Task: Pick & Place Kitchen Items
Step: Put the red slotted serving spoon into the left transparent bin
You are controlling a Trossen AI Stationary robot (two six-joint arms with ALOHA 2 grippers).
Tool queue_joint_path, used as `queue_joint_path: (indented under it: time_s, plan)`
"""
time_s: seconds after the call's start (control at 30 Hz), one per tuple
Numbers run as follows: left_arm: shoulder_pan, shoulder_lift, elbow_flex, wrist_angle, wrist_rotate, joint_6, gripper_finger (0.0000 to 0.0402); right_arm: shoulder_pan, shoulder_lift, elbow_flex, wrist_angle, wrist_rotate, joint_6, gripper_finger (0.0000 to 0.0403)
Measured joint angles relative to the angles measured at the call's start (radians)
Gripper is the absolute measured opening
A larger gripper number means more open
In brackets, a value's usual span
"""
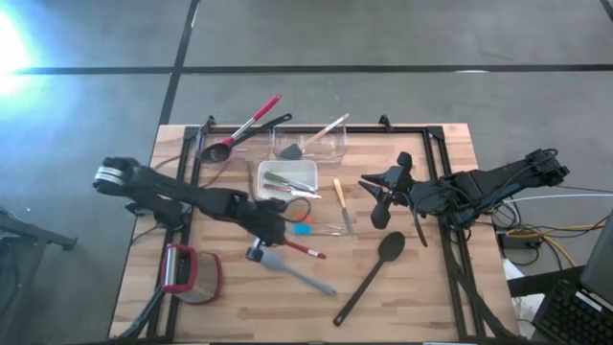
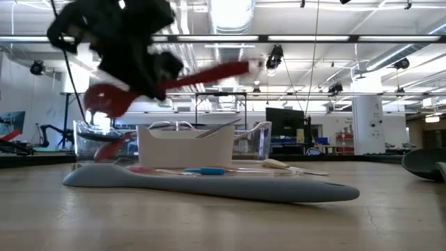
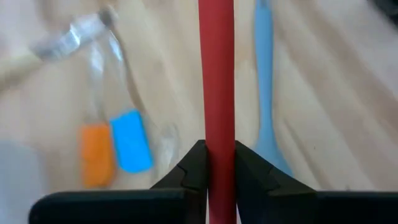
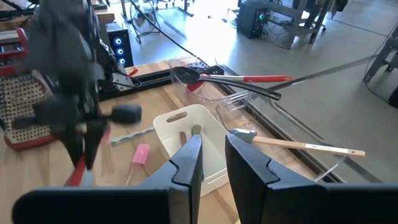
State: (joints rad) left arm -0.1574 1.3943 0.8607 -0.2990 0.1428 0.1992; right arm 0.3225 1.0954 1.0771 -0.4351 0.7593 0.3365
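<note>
The left pincer [image 3: 219, 171] is clamping a thin red handle [image 3: 216, 74] between its fingers, and in the low view that handle [image 2: 209, 74] is hanging in the air, tilted, above the grey-blue spatula [image 2: 209, 187] lying nearest on the tabletop [image 1: 412, 297]. The grip looks to be on a narrow, smooth stem with most of the length sticking out to one side (a long lever), so the tool may be twisting or sliding out if the arm swings fast. Just beyond sits the white dish [image 1: 287, 178], already holding a few pieces; a drop from this height could be landing across its rim or knocking the small blue piece [image 1: 301, 228] beside it. Farther off, the right pincer [image 4: 213, 163] is waiting above the tabletop, empty, its fingers slightly parted, near enough that the two arms could be crowding each other.
</note>
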Motion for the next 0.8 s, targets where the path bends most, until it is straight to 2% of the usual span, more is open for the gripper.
queue_joint_path:
  time_s: [0.33,0.6,0.8]
  plan:
    - [0.023,-0.252,0.001,-0.065,-0.264,0.134,0.0049,0.000,0.000,0.000,-0.001,0.000,0.000,0.0076]
    - [0.111,-0.345,0.002,-0.068,-0.363,0.214,0.0049,0.000,0.000,0.000,0.000,0.000,0.000,0.0082]
    - [0.235,-0.366,0.002,-0.066,-0.383,0.254,0.0049,0.000,0.000,0.000,0.000,0.000,0.000,0.0071]
